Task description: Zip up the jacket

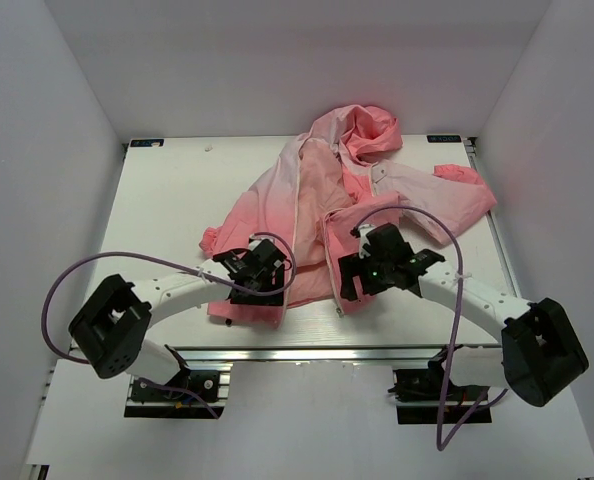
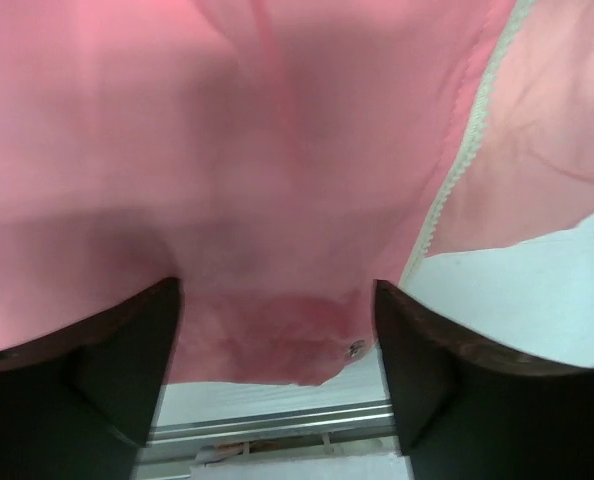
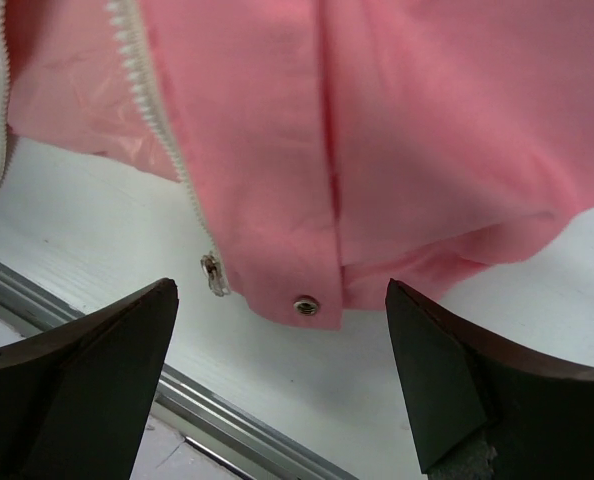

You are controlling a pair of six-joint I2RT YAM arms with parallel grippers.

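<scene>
White tabletop [image 1: 157, 200] with a pale-to-coral pink hooded fabric jacket [image 1: 277, 200] lying unzipped from centre to upper right of the top view.
The left claw [image 2: 277, 295] and right claw [image 3: 282, 290] hang over its lower hem, both released; the white zipper [image 3: 157, 110] and a small metal snap [image 3: 305, 305] show between the right claw's fingers.

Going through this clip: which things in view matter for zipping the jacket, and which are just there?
For the job:
- jacket
- white zipper, with a metal piece at its lower end
- left hand and right hand, both open near the hem

Just there:
- table
- metal rail along its near edge
- purple cables on the arms
</scene>
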